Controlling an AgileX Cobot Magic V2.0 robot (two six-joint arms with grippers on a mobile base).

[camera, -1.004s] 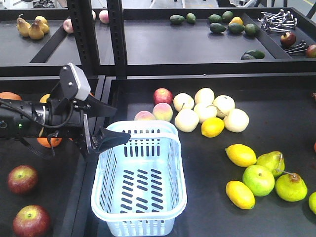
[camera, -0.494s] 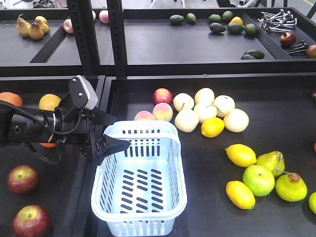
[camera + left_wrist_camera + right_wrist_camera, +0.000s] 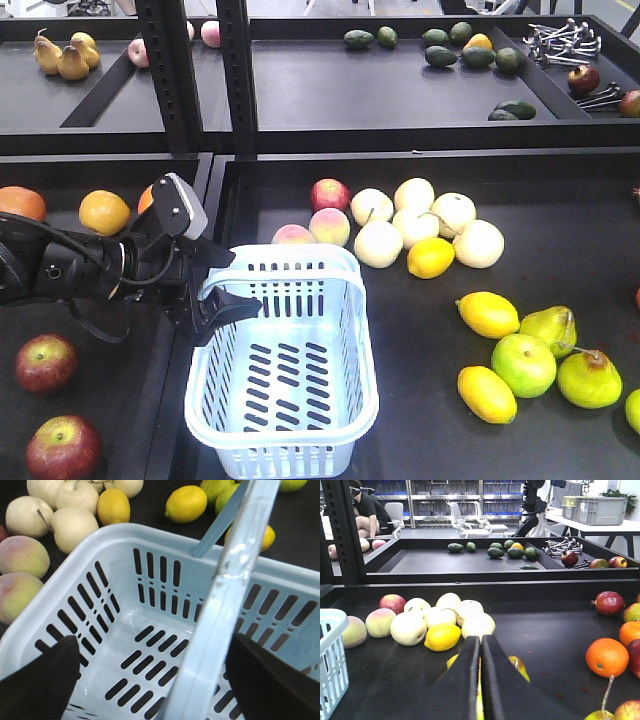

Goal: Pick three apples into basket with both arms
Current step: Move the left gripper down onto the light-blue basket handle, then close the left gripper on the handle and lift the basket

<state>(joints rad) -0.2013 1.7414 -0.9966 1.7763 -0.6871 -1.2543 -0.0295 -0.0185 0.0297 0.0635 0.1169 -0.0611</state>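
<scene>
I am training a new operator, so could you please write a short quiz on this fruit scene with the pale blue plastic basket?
1. In the front view, how many dark red apples lie left of the pale blue slotted plastic basket?
2. True or false: the basket already holds fruit.
3. The black left gripper is: A) open above the basket, B) shut on an apple, C) out of view.
Key: 1) two; 2) false; 3) A.
</scene>
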